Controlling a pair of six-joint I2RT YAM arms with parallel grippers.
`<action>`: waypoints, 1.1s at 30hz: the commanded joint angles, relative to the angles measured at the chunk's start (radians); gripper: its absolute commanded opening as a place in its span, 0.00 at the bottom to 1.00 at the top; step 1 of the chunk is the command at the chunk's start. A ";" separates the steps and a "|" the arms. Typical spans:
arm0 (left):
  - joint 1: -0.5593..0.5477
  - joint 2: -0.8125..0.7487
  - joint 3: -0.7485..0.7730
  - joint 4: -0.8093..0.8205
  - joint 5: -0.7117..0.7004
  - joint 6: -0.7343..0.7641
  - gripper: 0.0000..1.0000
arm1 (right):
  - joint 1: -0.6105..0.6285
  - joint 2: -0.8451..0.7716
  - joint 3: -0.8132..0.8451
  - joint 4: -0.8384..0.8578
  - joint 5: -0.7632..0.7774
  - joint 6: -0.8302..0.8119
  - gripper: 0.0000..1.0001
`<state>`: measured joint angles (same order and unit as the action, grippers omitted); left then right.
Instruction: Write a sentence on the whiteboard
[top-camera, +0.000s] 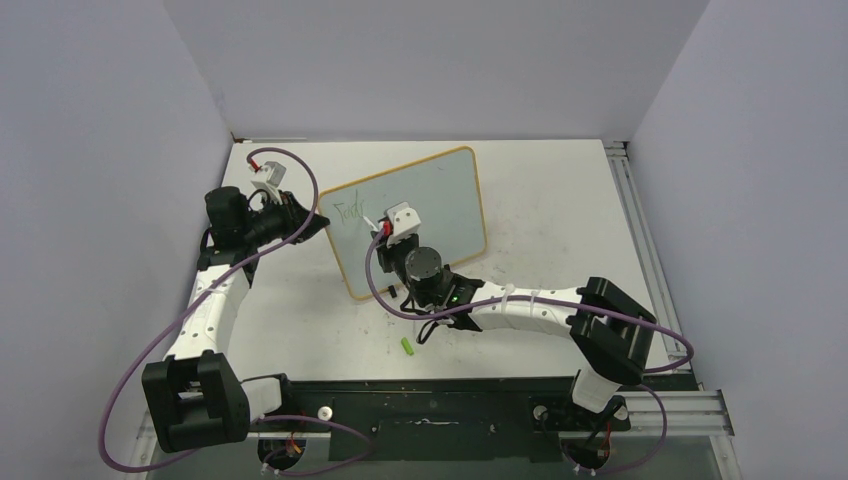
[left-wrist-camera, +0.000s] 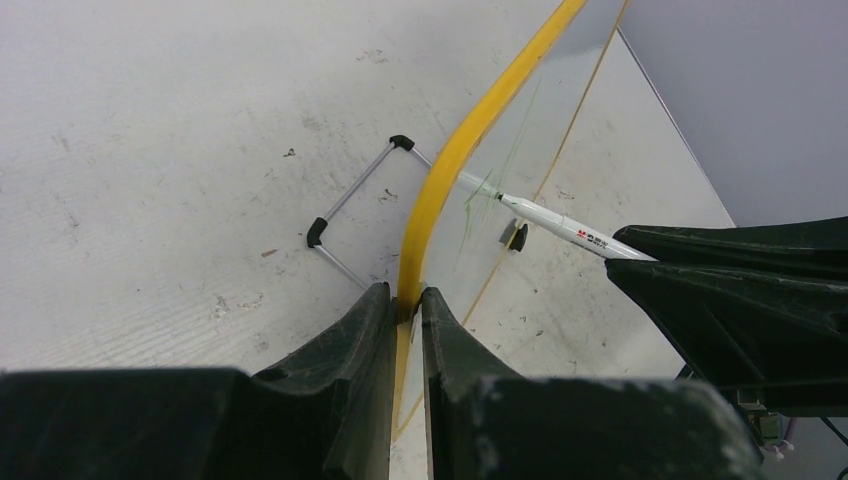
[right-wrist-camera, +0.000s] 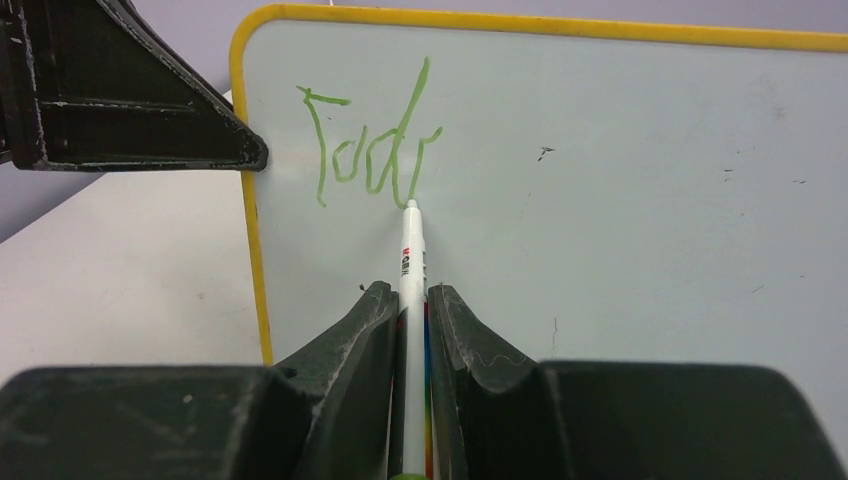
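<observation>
The whiteboard (top-camera: 430, 205) stands tilted on the table, pale with a yellow frame (left-wrist-camera: 440, 180). My left gripper (left-wrist-camera: 405, 300) is shut on its left edge, the frame pinched between the jaws. My right gripper (right-wrist-camera: 408, 292) is shut on a white marker (right-wrist-camera: 410, 260) whose tip touches the board face (right-wrist-camera: 620, 170). The sentence (right-wrist-camera: 370, 145) reads as a few green letters, "Tod" and a further stroke, at the board's upper left. In the top view the green letters (top-camera: 352, 212) sit just left of my right gripper (top-camera: 397, 228).
A small green marker cap (top-camera: 408, 347) lies on the white table in front of the board. The board's wire stand with black feet (left-wrist-camera: 355, 205) rests on the table behind it. The left gripper's dark finger (right-wrist-camera: 130, 95) shows at the board's corner.
</observation>
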<state>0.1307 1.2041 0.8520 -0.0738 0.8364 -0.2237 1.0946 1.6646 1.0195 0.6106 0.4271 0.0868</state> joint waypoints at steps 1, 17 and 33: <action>-0.003 -0.019 0.027 -0.018 0.004 0.011 0.00 | -0.004 -0.028 -0.003 0.005 0.053 0.005 0.05; -0.003 -0.017 0.027 -0.018 0.007 0.011 0.00 | -0.023 -0.016 0.072 0.031 0.050 -0.031 0.05; -0.003 -0.020 0.028 -0.016 0.007 0.009 0.00 | -0.023 -0.004 0.080 0.023 0.044 -0.034 0.05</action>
<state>0.1307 1.2045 0.8520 -0.0738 0.8383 -0.2237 1.0786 1.6646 1.0718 0.6117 0.4572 0.0601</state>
